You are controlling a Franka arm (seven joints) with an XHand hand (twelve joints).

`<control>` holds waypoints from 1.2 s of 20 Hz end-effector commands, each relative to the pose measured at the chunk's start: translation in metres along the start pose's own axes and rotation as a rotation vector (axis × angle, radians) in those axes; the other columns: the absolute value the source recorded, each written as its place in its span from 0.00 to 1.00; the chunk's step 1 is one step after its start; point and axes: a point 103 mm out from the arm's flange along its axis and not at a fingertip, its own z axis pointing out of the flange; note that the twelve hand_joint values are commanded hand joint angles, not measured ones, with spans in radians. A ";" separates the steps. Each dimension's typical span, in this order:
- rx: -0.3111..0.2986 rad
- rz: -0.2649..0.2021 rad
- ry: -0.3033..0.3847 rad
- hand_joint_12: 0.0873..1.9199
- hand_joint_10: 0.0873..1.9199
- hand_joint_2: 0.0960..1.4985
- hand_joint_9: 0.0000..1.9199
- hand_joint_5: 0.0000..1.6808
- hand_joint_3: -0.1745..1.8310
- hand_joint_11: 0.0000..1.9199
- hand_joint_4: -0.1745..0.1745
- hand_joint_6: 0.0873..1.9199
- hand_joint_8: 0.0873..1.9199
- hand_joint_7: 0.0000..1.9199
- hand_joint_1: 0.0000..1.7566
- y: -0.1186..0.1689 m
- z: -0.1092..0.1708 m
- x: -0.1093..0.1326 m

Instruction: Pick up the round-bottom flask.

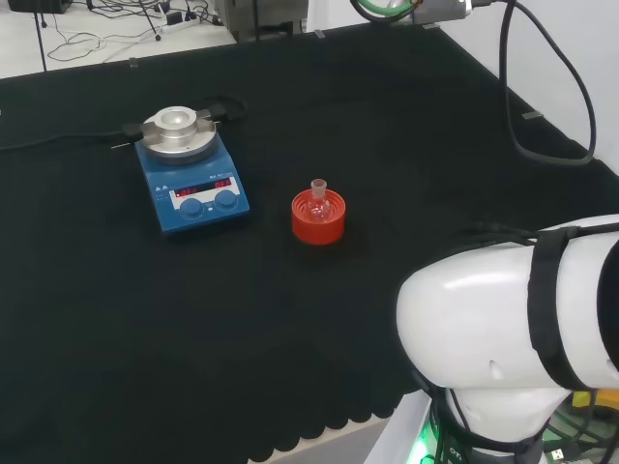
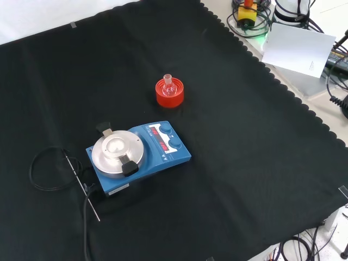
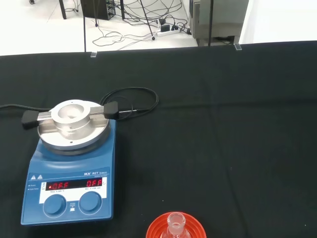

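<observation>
Head view looks down over the arm's white link [image 1: 513, 329] at the blue stirrer [image 1: 191, 179]. Front view faces it from opposite. Wrist view sits closest; all share the stirrer.

You will find, on the front panel of the blue stirrer plate [image 3: 30, 198], two red lit displays [image 3: 74, 185], a short line of white lettering and two small warning triangles [image 3: 34, 177]; no wording recorded.

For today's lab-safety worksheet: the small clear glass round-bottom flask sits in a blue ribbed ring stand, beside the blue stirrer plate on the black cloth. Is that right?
Not quite: the ribbed ring stand is red, not blue, as the front view shows. The small clear glass round-bottom flask does sit in it, beside the blue stirrer plate on the black cloth.
</observation>
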 end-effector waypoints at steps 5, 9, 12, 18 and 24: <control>-0.006 0.002 -0.009 0.72 0.33 0.85 0.08 0.15 0.26 0.00 0.39 0.21 0.27 0.00 0.06 0.001 0.001 0.000; 0.000 0.008 -0.012 0.72 0.33 0.86 0.08 0.15 0.25 0.00 0.39 0.20 0.27 0.00 0.06 0.003 0.002 -0.001; 0.016 0.020 -0.006 0.72 0.33 0.86 0.08 0.16 0.24 0.00 0.39 0.20 0.27 0.00 0.06 0.008 0.011 -0.003; 0.055 0.057 0.014 0.72 0.33 0.86 0.08 0.16 0.23 0.00 0.39 0.19 0.27 0.01 0.07 0.019 0.044 -0.017; 0.099 0.073 0.041 0.72 0.33 0.86 0.09 0.16 0.23 0.00 0.38 0.18 0.27 0.01 0.07 0.038 0.087 -0.023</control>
